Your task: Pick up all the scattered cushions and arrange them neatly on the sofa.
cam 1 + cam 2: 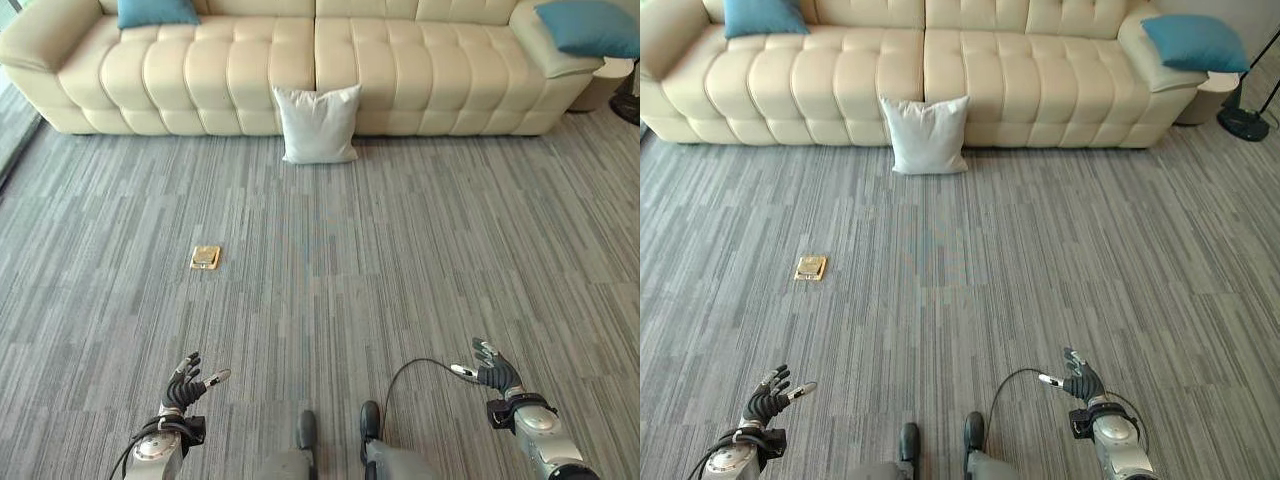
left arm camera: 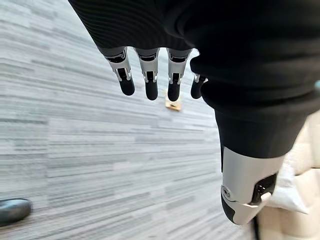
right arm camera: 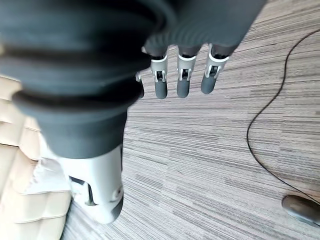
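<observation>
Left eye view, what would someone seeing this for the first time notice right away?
A white cushion stands on the grey carpet, leaning against the front of the long cream sofa. Two blue cushions lie on the sofa, one at its left end and one on its right armrest. Low in the view, the left hand and the right hand hang open, holding nothing.

Far ahead of both hands, the sofa spans the room. One cushion stands on the carpet, leaning on its front. Two cushions lie on its ends. A floor plate lies ahead of the left hand, well left of the right hand.
</observation>
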